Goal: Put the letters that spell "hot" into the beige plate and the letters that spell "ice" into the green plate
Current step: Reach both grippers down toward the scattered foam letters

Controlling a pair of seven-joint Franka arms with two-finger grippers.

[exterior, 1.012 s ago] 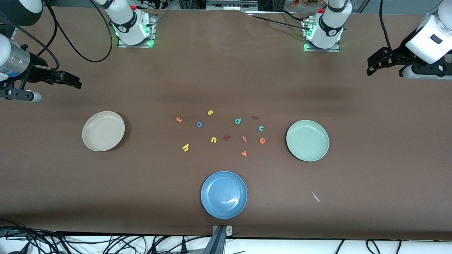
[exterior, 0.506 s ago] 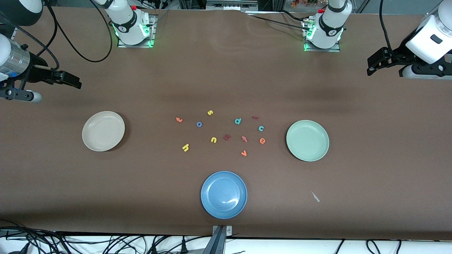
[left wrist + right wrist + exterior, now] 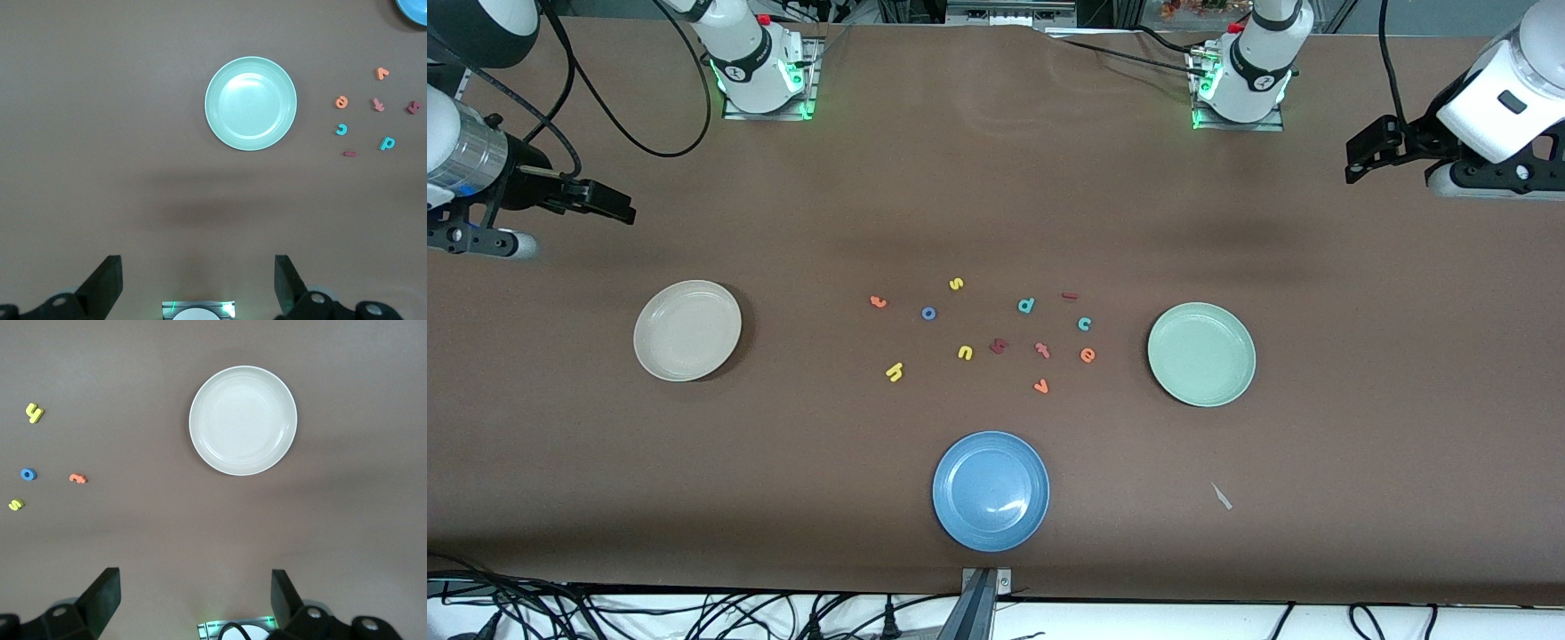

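Judging the foam letters as nearly weightless, soft and thin, we expect them to squash or skid under a careless pinch, so we would close on each across a narrow stroke, pressing down to the tabletop. All lie flat in the middle of the front view: yellow "h" (image 3: 895,372) lowest of its word, blue "o" (image 3: 928,313) and orange "t" (image 3: 879,302) above it, all toward the beige plate (image 3: 660,313). The dark red "i" (image 3: 1070,296), teal "c" (image 3: 1085,324) and orange "e" (image 3: 1088,356) run in a short column toward the green plate (image 3: 1232,391). Both plates are empty. We count twelve letters: the six wanted, plus yellow "s" (image 3: 956,284), yellow "u" (image 3: 965,353), teal "d" (image 3: 1026,306), orange "v" (image 3: 1040,387), a red-orange "t" (image 3: 1042,350) and a dark red letter (image 3: 999,346) we cannot read. There are three plates, the blue plate (image 3: 951,520) at the lower middle. The right gripper (image 3: 609,206) hangs over bare table above the beige plate in the frame, the left gripper (image 3: 1360,160) near the upper corner at its own end; each has its fingers spread wide, holding nothing.
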